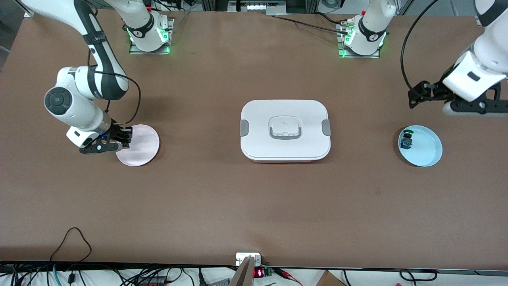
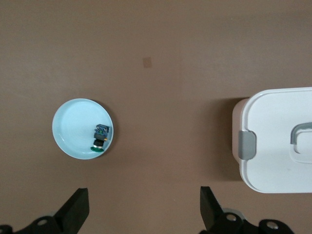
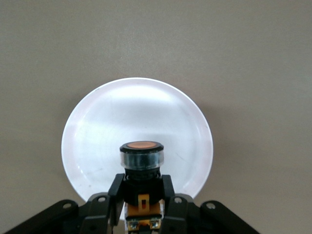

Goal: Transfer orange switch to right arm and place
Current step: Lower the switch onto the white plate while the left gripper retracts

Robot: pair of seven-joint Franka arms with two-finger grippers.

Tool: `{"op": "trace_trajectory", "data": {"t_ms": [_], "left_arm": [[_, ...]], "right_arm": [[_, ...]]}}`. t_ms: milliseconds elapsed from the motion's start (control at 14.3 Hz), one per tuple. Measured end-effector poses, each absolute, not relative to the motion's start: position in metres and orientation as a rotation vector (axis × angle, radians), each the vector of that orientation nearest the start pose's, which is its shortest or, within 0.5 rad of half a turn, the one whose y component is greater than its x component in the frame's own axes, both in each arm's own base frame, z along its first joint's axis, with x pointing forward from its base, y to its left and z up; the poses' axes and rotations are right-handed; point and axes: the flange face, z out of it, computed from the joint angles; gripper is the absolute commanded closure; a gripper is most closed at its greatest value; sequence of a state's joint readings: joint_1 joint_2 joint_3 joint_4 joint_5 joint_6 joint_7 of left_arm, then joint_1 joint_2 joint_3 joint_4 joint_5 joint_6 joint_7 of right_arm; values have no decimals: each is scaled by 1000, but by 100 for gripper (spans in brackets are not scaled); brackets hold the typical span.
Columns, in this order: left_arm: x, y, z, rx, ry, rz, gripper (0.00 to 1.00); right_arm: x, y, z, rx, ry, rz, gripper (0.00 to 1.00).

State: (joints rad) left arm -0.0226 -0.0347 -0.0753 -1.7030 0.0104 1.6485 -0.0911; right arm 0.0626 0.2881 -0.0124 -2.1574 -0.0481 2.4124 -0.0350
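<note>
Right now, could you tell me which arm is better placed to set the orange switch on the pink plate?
Right: its tool grips the switch over the plate. The left tool hangs open, empty.

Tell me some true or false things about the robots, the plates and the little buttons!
1. The right end effector is holding the orange switch. True.
2. The orange switch already lies flat on the pink plate. False: it is still gripped, over that plate's edge.
3. The left end effector is open and holds nothing. True.
4. The blue plate has nothing on it. False: a small dark switch with green and blue parts lies on it.
5. The white box sits between the two plates with its lid on. True.
6. The left end effector is over the pink plate. False: it waits above the table beside the blue plate.
</note>
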Motion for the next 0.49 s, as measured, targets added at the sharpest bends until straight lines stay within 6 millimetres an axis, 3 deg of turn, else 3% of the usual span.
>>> {"op": "trace_trajectory", "data": {"t_ms": [279, 419, 488], "left_arm": [[546, -49, 575, -3133, 0, 37, 0], [548, -40, 571, -3133, -21, 47, 0], [549, -37, 569, -3133, -28, 52, 0]], "right_arm": [[562, 29, 224, -3164, -181, 35, 96], [561, 29, 211, -3165, -153, 31, 86], [561, 30, 207, -3165, -139, 26, 72]]}}
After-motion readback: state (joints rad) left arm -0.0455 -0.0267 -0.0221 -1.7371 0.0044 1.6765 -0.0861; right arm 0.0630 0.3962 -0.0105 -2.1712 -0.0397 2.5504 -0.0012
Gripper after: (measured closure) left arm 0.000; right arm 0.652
